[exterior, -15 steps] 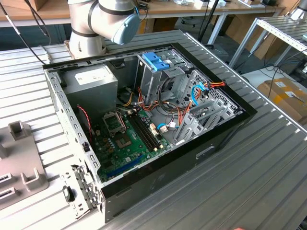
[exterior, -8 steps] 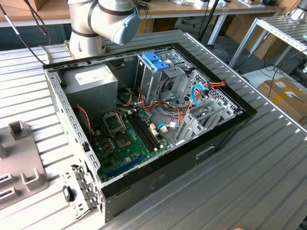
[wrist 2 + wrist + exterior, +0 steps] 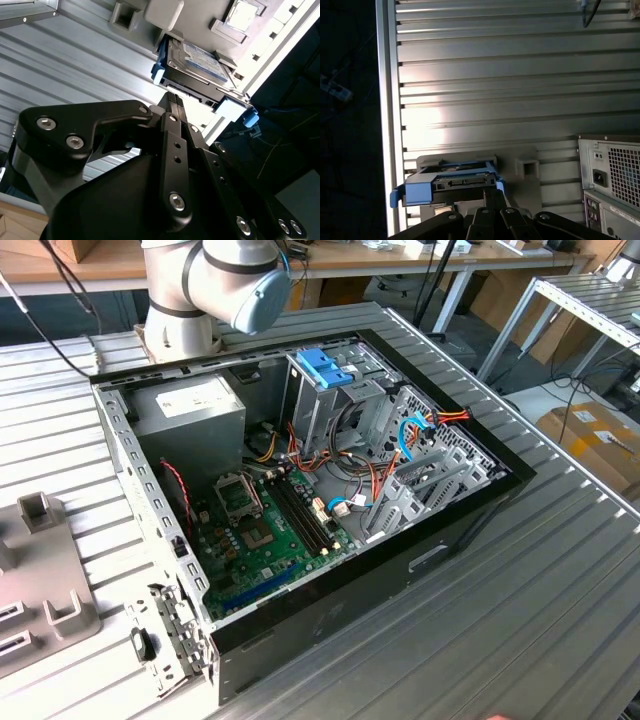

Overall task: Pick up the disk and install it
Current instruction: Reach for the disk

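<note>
the disk (image 3: 197,57) lay flat on a grey fixture plate (image 3: 200,17), pale label up, with blue side rails (image 3: 159,62) along its edges (its connector edge faced the gripper). the gripper (image 3: 172,97) was closed and empty, its black fingers pressed together with only a seam between them. its tips were well above the disk's level, not touching it. in the first wrist view the rear of the computer case (image 3: 612,175) stood near the plate on the ribbed aluminium table (image 3: 495,75). in the exterior view the case lay open on its side, the plate at the exterior view's left. inside, a drive cage (image 3: 308,410) stood beside a grey power supply (image 3: 190,405), the motherboard (image 3: 255,535) nearer.
</note>
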Robot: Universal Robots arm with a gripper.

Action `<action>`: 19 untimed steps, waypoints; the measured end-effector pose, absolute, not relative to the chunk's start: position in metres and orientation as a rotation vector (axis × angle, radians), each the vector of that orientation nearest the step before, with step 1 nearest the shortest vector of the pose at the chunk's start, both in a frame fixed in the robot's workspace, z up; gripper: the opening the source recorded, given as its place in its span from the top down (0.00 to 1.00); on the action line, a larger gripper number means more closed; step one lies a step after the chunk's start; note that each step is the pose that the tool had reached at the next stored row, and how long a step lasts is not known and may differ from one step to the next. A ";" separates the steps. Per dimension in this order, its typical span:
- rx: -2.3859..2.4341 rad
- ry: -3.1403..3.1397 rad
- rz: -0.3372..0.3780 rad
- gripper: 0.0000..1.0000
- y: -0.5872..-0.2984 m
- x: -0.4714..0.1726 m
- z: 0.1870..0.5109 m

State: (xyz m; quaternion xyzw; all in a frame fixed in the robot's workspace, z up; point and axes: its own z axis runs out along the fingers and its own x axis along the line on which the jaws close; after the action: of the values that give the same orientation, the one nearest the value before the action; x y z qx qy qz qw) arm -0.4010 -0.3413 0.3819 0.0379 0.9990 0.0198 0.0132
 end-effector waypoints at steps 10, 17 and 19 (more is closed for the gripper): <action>0.118 3.112 0.062 0.89 -0.340 -0.404 0.382; 0.118 3.113 0.062 0.89 -0.340 -0.404 0.382; 0.118 3.112 0.062 0.89 -0.340 -0.406 0.382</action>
State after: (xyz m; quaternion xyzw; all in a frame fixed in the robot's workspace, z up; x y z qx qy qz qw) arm -0.4065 -0.3402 0.3818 0.0379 0.9990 0.0198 0.0131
